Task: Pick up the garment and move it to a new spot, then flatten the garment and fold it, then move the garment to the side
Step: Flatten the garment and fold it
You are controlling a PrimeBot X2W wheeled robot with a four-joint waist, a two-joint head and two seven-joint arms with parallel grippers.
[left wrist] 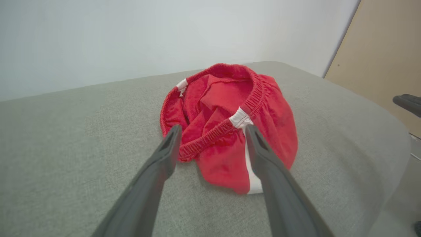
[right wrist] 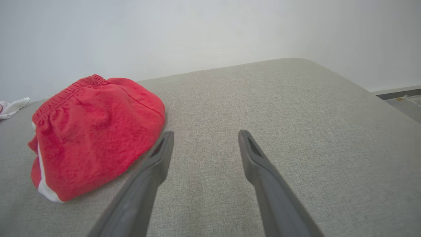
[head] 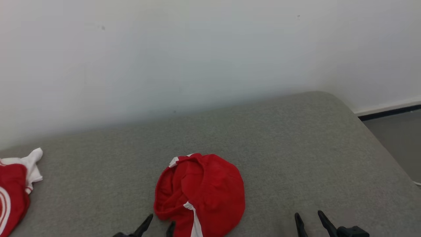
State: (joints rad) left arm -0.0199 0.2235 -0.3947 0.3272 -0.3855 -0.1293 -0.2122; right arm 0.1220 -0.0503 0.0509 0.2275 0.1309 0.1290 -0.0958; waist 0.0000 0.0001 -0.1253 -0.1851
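Note:
The garment (head: 200,192) is a crumpled pair of red shorts with a white side stripe and an elastic waistband, bunched on the grey padded surface near its front edge. My left gripper (head: 161,221) stands open at the garment's near left edge; in the left wrist view its fingers (left wrist: 213,131) straddle the waistband of the garment (left wrist: 227,131) without closing on it. My right gripper (head: 309,215) is open over bare fabric to the right of the garment. In the right wrist view the right gripper (right wrist: 204,135) has the garment (right wrist: 95,131) just off its left finger.
A second red-and-white garment (head: 14,187) lies at the far left edge of the grey surface (head: 296,148). A white wall runs behind it. The surface's rounded right edge drops to grey floor (head: 398,138) with a dark baseboard.

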